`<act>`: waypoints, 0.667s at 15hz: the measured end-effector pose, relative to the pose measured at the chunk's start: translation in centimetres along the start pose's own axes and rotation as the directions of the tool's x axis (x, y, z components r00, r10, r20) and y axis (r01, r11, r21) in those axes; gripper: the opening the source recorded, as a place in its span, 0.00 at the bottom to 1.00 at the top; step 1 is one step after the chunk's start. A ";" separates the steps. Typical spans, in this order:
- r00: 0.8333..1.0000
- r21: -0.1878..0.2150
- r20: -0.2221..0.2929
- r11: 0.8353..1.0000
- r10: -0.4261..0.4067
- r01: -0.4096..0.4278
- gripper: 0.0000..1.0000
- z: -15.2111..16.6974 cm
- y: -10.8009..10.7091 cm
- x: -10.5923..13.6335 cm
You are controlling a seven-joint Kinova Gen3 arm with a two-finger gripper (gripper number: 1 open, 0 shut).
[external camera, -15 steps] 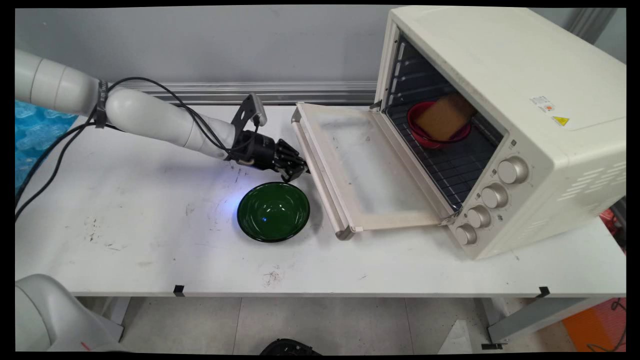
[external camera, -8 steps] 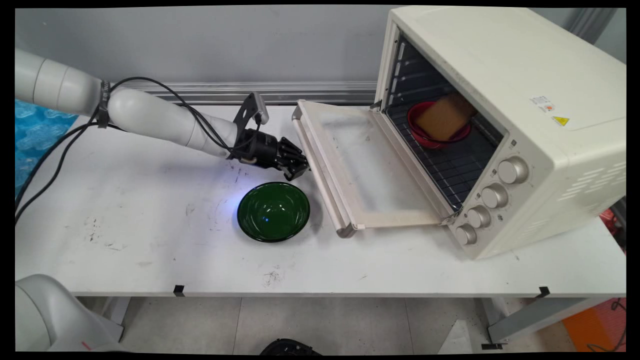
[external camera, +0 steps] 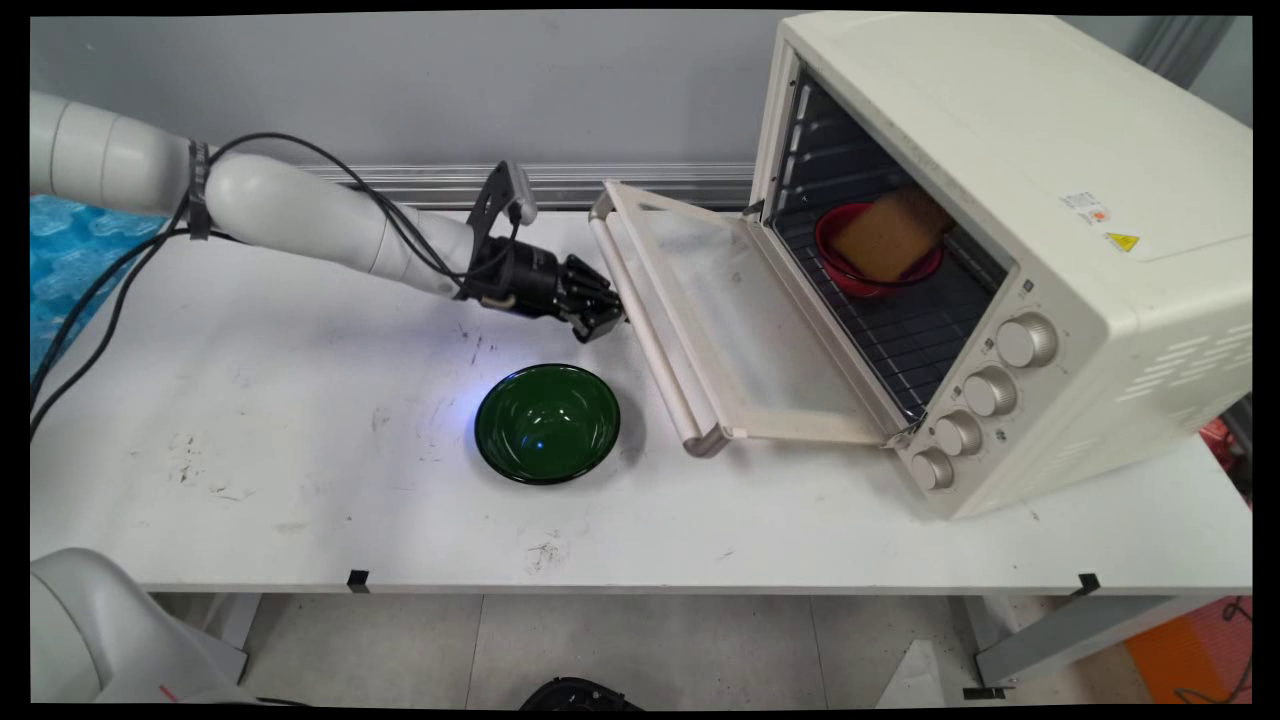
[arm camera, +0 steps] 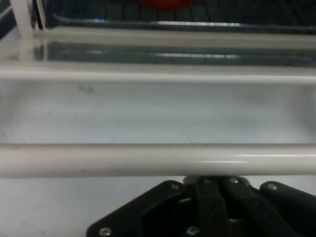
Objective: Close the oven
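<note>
Here, overall: we log a cream toaster oven (external camera: pixel 1050 200) at the right of the white worktop (external camera: pixel 300 450). Its door is open and the arm reaches in low from the left.
Gripper: the gripper (external camera: pixel 600 322) sits right against the door's handle bar (external camera: pixel 650 330), about midway along it. In the hand view the gripper (arm camera: pixel 213 180) comes up from under the handle bar (arm camera: pixel 158 159). Its linkage looks drawn narrow, with nothing clasped between. The bar hides the very tips.
Oven door: the oven door (external camera: pixel 740 320) is hinged at its bottom edge and slopes. Its handle end is off the worktop, neither flat nor closed. We judge the gripper beneath the bar is what props it at that angle.
Why low: the arm lies nearly level, which lets the gripper get below the bar.
Inside the oven: a red bowl (external camera: pixel 850 275) stands on the wire rack (external camera: pixel 920 340), towards the back. A tan sponge-like block (external camera: pixel 888 235) leans in it, tilted over the rim. Both are well clear of the door.
Green bowl: a green bowl (external camera: pixel 547 422) sits upright and empty on the worktop. It is just in front of the gripper and near the handle's front end, touching neither.
Knobs: four knobs (external camera: pixel 1025 340) run down the oven's front panel, untouched.
Cables: black cables (external camera: pixel 100 300) loop off the arm to the left.
</note>
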State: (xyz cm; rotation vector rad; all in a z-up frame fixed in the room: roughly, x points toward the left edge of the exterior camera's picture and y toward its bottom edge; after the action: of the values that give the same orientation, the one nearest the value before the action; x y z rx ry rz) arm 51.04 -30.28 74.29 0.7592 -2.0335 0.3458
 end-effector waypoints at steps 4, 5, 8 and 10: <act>0.999 0.000 -0.033 1.000 0.015 -0.015 0.00 -0.2 -0.4 2.3; 0.999 0.000 -0.037 1.000 0.017 -0.017 0.00 -0.2 -0.5 2.7; 0.998 0.000 -0.056 1.000 0.030 -0.030 0.00 -0.2 -0.9 4.3; 0.997 -0.001 -0.068 0.999 0.040 -0.040 0.00 -0.1 -1.2 5.4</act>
State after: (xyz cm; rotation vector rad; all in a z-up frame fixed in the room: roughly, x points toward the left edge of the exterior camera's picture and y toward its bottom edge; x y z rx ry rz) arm 49.70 -33.21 78.81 0.6972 -1.9872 0.3869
